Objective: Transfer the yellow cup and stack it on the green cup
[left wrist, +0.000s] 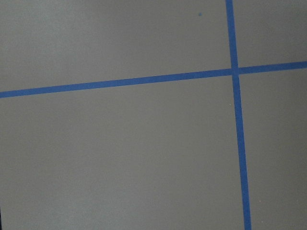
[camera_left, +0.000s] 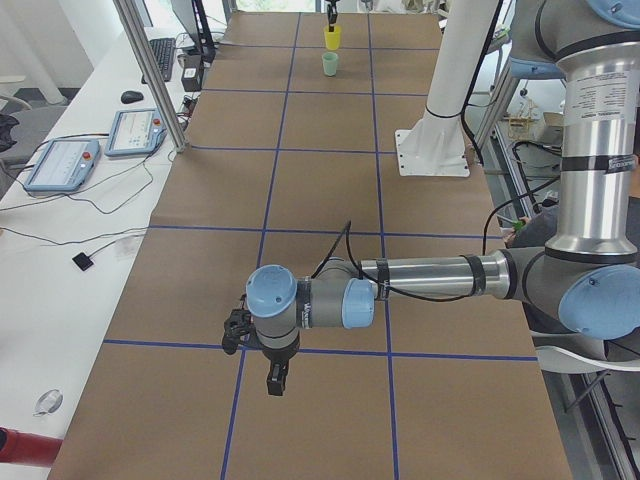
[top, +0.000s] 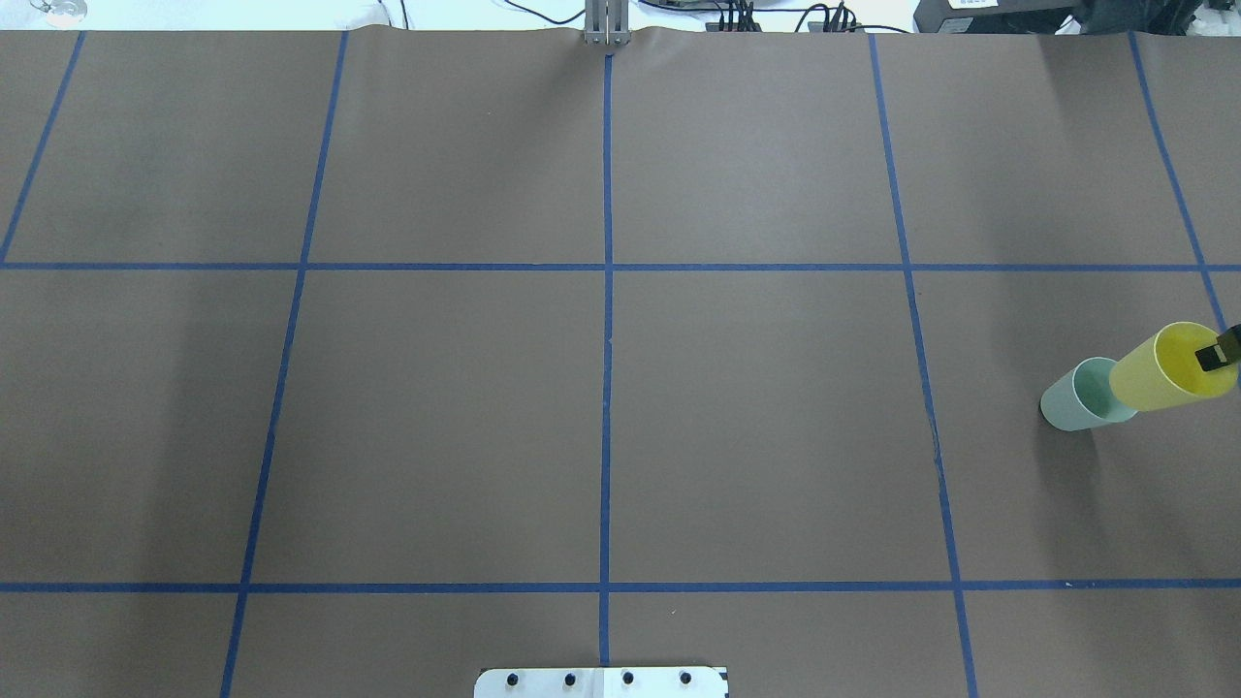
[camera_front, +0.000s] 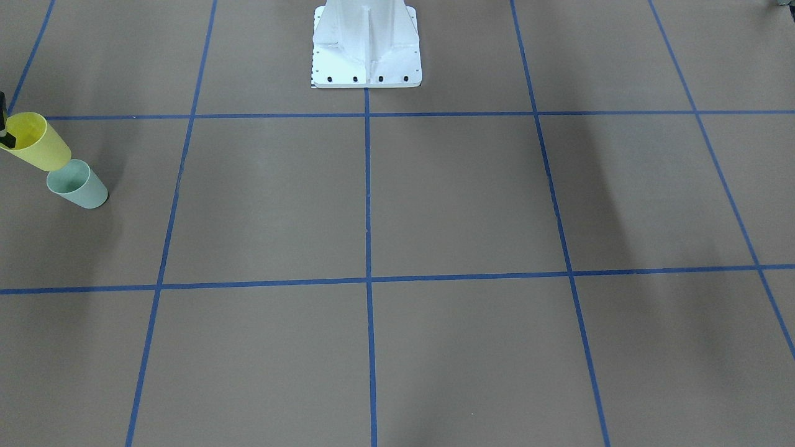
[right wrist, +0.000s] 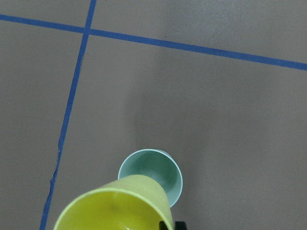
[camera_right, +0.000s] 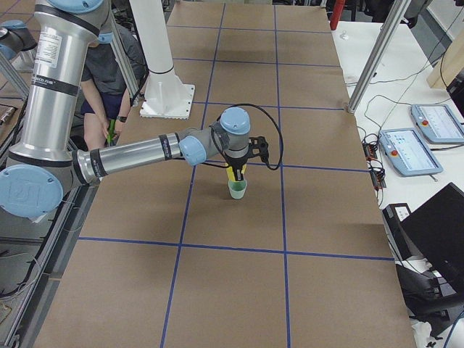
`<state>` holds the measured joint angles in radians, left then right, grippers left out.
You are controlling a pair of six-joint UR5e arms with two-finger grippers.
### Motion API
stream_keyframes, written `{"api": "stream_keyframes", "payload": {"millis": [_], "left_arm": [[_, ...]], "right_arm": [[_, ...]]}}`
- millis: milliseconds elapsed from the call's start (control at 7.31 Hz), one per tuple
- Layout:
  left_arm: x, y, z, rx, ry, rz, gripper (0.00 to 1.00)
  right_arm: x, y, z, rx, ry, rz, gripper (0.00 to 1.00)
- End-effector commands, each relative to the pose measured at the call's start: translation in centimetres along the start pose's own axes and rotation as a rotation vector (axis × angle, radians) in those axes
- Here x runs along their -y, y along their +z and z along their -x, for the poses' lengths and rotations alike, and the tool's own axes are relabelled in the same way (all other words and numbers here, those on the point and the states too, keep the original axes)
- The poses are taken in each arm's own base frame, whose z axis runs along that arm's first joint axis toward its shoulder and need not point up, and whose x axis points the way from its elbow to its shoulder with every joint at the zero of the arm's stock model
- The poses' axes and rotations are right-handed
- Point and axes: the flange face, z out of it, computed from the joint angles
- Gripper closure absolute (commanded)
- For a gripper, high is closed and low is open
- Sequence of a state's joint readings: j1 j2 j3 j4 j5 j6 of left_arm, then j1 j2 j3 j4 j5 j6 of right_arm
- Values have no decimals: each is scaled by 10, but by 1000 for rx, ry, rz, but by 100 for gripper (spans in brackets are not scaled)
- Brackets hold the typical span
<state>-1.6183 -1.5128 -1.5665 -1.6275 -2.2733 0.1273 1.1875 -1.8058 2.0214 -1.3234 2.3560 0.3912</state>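
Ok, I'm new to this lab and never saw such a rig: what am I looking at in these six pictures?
The robot's left arm and right arm share a brown table marked with blue tape. Two pictures look down, one from behind the robot, one facing it; two look along it from its ends; two come from wrist cameras. A green cup stands on the table. The right tool holds a yellow cup by its rim, in the air close over the green cup, not yet inside it. The left tool hangs over the table far from the cups; its camera shows only tape lines.
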Motion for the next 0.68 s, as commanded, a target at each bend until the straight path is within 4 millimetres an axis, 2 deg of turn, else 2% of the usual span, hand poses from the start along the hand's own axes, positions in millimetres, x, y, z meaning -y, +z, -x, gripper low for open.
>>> {"api": "stream_keyframes", "payload": {"millis": [0, 273, 547], "left_arm": [[-14, -2, -3, 0, 2, -2, 0], [-22, -4, -6, 1, 5, -5, 0], [-21, -5, -7, 1, 4, -7, 0]], "right_arm": [[1, 23, -19, -26, 1, 4, 100], [0, 29, -15, -27, -3, 17, 100], [6, 41, 9, -19, 8, 11, 100]]}}
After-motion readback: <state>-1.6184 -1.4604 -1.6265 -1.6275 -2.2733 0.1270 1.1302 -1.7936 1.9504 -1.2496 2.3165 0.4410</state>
